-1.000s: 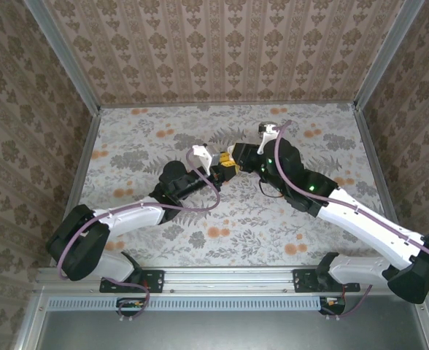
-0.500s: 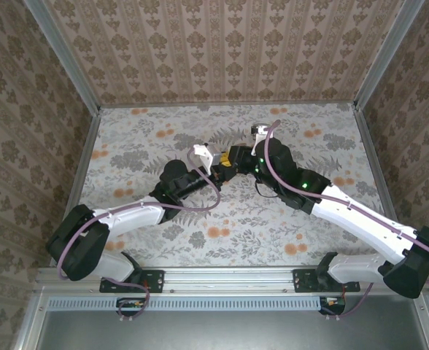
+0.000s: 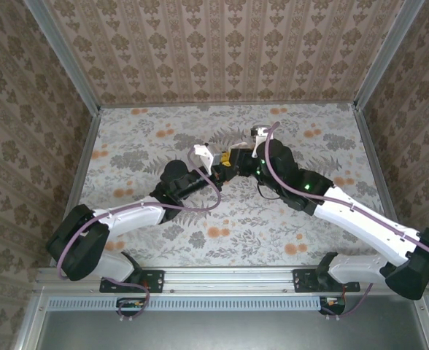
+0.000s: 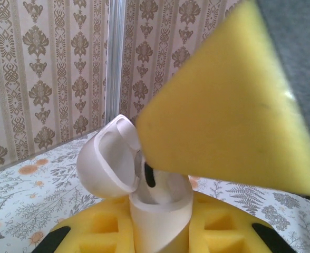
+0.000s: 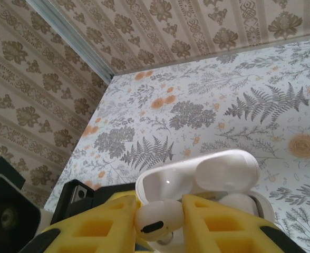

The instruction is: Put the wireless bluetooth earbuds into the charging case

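Floral-printed surface (image 3: 127, 146) below, the right hand (image 5: 158, 213) has swung in against the left hand (image 4: 159, 234). It pinches a small white plastic earbud (image 5: 154, 220) at the mouth of the white pebble-shaped charging case (image 4: 160, 208), which sits lid-open, clamped in the left hand. Insertion looks close; seating and release remain.

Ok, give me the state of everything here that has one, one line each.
left gripper: shut on the charging case.
right gripper: shut on the earbud.
charging case: lid open.
earbud: white, at the case mouth, seating unclear.
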